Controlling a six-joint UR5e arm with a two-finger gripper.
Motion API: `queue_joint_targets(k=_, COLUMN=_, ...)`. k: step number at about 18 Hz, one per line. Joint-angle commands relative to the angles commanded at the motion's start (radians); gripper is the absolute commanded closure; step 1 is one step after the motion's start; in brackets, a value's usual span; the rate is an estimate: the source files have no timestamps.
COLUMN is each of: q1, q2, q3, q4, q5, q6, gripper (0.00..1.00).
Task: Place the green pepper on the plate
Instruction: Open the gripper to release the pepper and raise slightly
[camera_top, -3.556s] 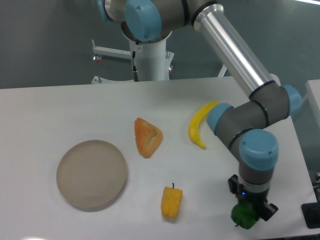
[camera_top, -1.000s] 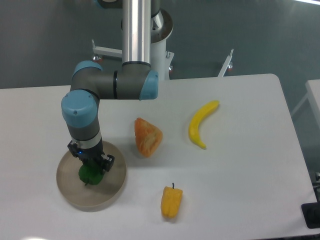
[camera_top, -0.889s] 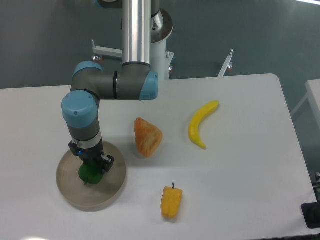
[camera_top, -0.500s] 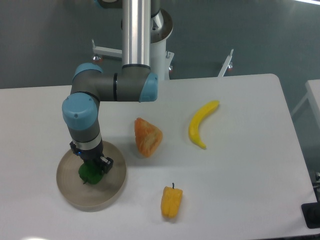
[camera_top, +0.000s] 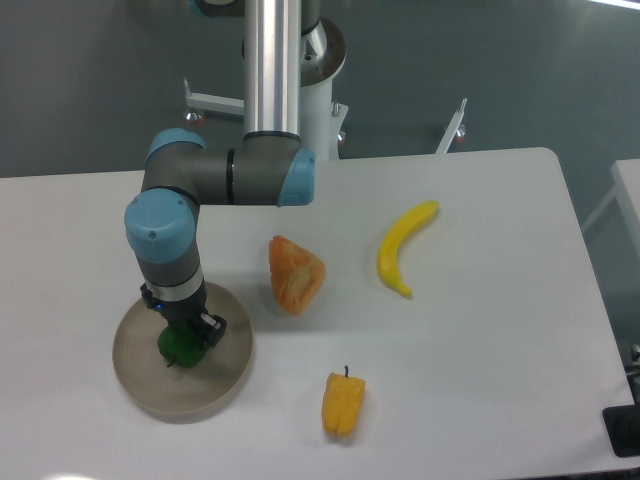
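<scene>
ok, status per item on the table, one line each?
green pepper: on the plate, end effector around it.
plate: flat on the table, holding only the green pepper.
end effector: down over the plate at the pepper; can't tell whether it grips.
yellow pepper: lying on the table, untouched.
banana: lying on the table, untouched.
orange wedge-shaped food: lying on the table beside the plate.

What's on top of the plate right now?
The green pepper sits over the plate, with the gripper directly above it. The jaws and wrist cover its top, so whether it has been released, or rests on the plate, is hidden.
</scene>
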Motion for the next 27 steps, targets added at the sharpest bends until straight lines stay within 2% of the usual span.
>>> queue_joint_targets(k=2, q1=0.000, q2=0.000, q3=-0.002, q4=0.000, q5=0.000, q6=0.002, gripper=0.65)
queue_joint_targets(k=7, q1=0.000, q2=0.003, q3=-0.002, q4=0.000, q5=-0.002, q6=-0.003, gripper=0.23)
queue_joint_targets(k=10, q1=0.000, q2=0.006, q3=-0.003, q4=0.000, q5=-0.003, q6=-0.006, gripper=0.02)
queue_joint_targets(k=22, q1=0.008, q2=0.040, q3=-0.005, q4=-0.003, q5=-0.006, q6=-0.002, gripper=0.00)
queue_joint_targets(k=27, q1=0.081, q2=0.075, q3=-0.005, q4=-0.005, q5=0.014, q6=0.006, gripper=0.00)
